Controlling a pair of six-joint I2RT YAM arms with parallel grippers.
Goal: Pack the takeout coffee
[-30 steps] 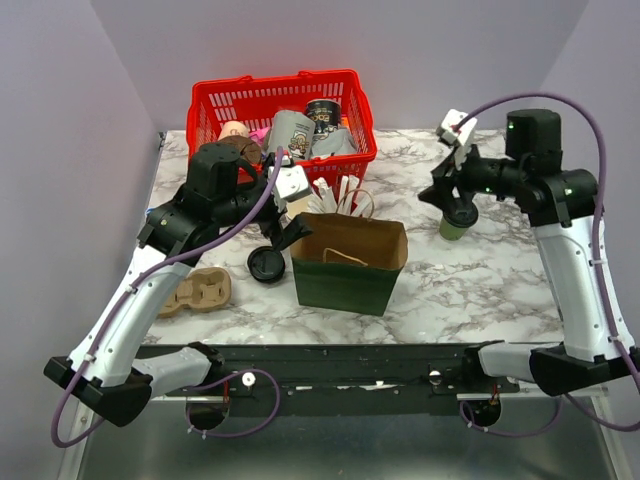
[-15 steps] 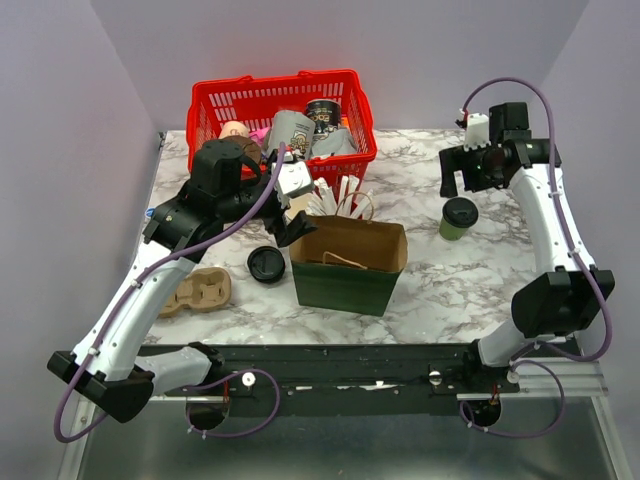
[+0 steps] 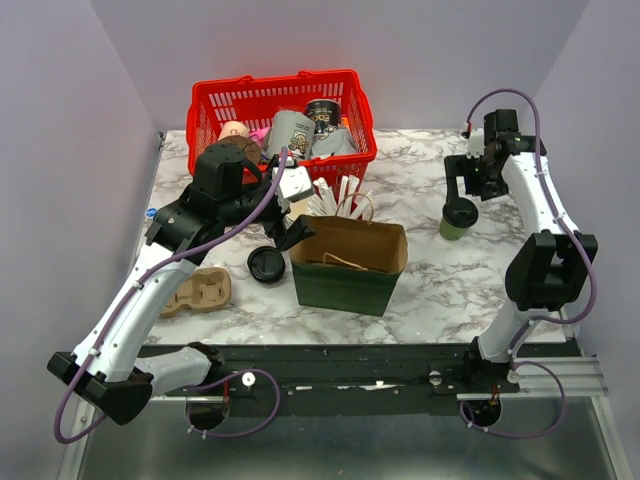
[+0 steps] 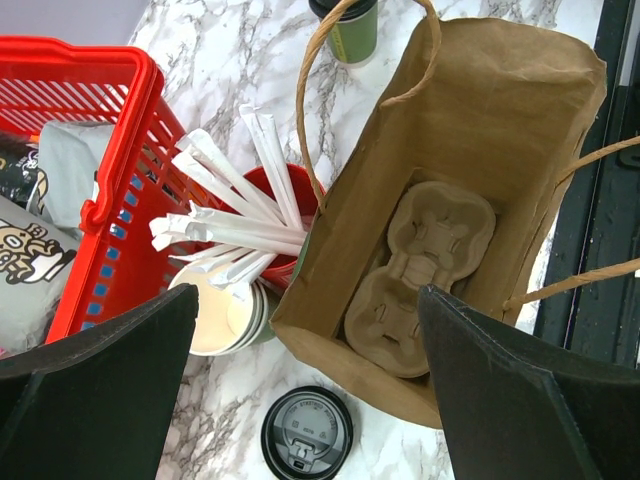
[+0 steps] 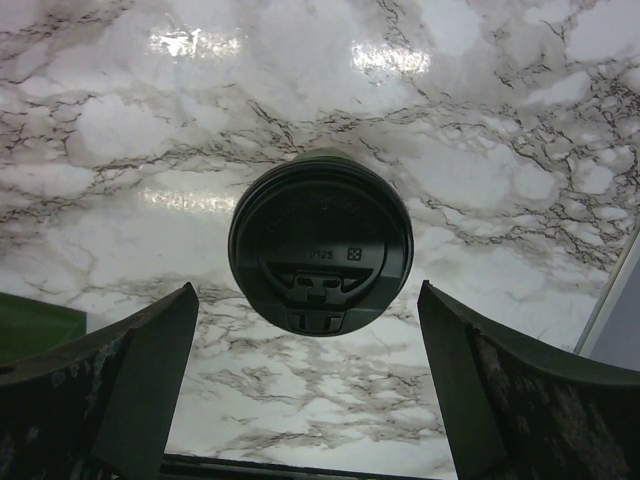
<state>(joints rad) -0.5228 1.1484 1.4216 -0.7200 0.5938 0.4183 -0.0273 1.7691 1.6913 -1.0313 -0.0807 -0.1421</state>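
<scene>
The takeout coffee [image 3: 459, 218], an olive-green cup with a black lid, stands upright on the marble table at the right. My right gripper [image 3: 467, 184] hovers just behind and above it, open, touching nothing. In the right wrist view the lidded coffee [image 5: 320, 245] sits below and ahead of the wide-apart right gripper [image 5: 307, 292]. The paper bag [image 3: 350, 262] stands open mid-table. My left gripper [image 3: 290, 228] hangs open over the bag's left edge. In the left wrist view the left gripper [image 4: 308, 292] is empty, and a pulp cup carrier [image 4: 420, 275] lies inside the bag [image 4: 500, 110].
A loose black lid [image 3: 266, 263] lies left of the bag. Another pulp carrier [image 3: 200, 290] rests at front left. A red cup of white sticks [image 4: 270, 200] and stacked green cups [image 4: 215, 315] stand between the bag and the red basket [image 3: 280, 100] of items.
My right gripper opened and came down toward the coffee. The cup stays standing on the table. The left arm has barely moved.
</scene>
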